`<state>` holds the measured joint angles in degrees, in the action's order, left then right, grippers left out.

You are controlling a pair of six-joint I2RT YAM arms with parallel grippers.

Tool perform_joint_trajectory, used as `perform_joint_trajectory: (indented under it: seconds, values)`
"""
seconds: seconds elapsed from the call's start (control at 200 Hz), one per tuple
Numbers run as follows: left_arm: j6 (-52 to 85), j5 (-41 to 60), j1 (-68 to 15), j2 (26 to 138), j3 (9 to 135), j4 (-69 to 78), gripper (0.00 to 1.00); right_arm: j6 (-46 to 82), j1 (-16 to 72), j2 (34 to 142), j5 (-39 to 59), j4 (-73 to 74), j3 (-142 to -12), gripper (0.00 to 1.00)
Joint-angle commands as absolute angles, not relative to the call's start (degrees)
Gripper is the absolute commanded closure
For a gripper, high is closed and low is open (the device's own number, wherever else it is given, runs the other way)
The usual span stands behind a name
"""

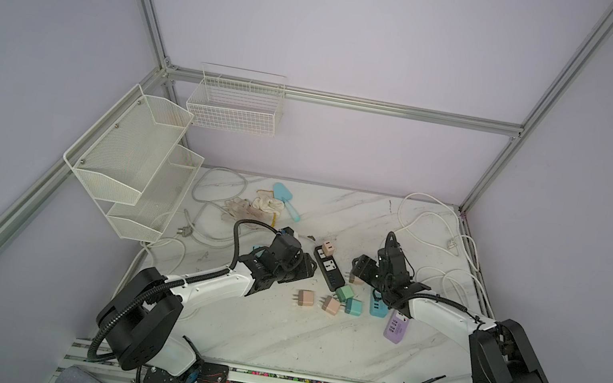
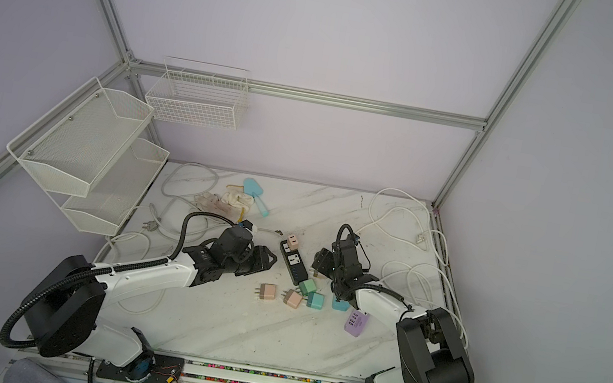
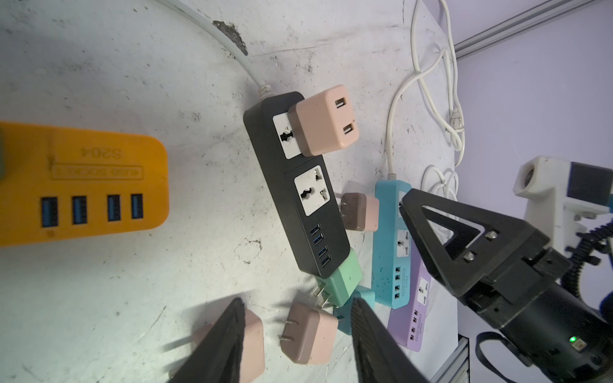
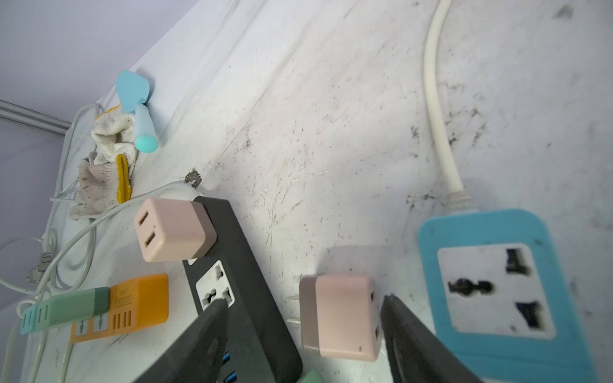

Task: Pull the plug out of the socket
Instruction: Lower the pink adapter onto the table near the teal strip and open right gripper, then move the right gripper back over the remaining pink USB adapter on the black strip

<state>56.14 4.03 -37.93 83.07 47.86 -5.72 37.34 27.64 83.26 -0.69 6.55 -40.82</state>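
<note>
On the marble table (image 3: 132, 282), the orange power strip (image 3: 83, 182) reads "S204".

Pink plug (image 3: 323, 121) stands plugged into the end of black power strip (image 3: 295, 205).

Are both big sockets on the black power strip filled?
No, the pink plug fills one, but the other socket is empty.

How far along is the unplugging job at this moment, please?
Done: the socket beside the USB ports of the black strip is empty, and a loose pink plug lies on the table between the open fingers of the right end effector. In hand: nothing; the left end effector is open too. Left: another pink plug sits in the end socket.
</note>
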Motion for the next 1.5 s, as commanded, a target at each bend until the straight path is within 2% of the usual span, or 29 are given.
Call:
perform_joint_trajectory:
  seconds: [0.0,0.25,0.56,0.89,1.495]
  values:
    - [54.0,3.9,-37.4,81.8,47.8,-5.8,0.47,32.5,27.5,80.7,-4.1,0.7,-43.6,0.24]
    - [53.5,5.9,-36.2,84.1,50.7,-5.1,0.47,24.1,28.0,80.5,-1.8,-5.7,-51.5,0.23]
    - [54.3,6.2,-35.2,87.6,53.2,-3.5,0.47,16.4,34.1,89.2,-6.4,-13.4,-62.7,0.23]
    - [56.2,4.6,-34.6,90.0,54.6,-1.6,0.47,11.3,39.2,102.4,-6.5,-16.7,-73.0,0.29]
    - [59.1,7.3,-33.7,98.3,60.2,0.6,0.51,6.7,39.2,112.4,-5.8,-17.5,-79.8,0.45]
